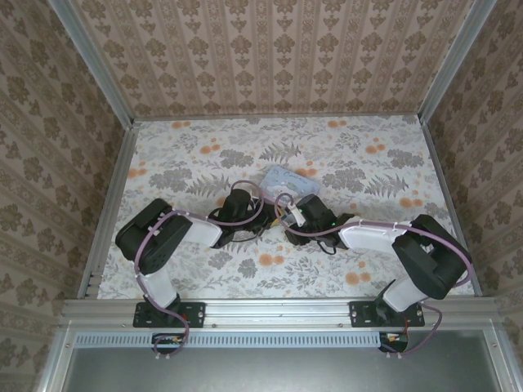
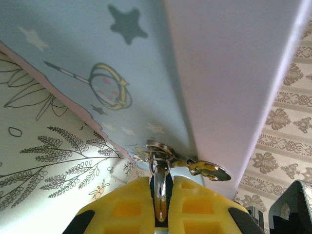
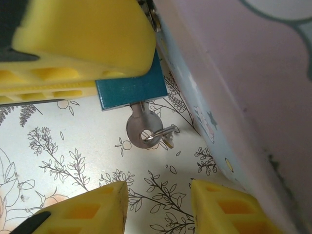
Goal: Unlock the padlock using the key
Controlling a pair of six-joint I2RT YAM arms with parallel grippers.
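Padlock (image 3: 131, 90), small, likely light, hung on tin (image 3: 243, 58), gripped by left pincer (image 2: 160, 187); key (image 3: 141, 129) seated in it beside tin, thin, probably slippery, best pinched by its bow; right pincer (image 3: 157, 189) part open.

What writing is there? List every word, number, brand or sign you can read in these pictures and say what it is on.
None can be read.
The tin carries only drawings, stars and a crown-like figure, no letters.
The padlock has a blank blue side.
The key shows no legible stamp on its round head.
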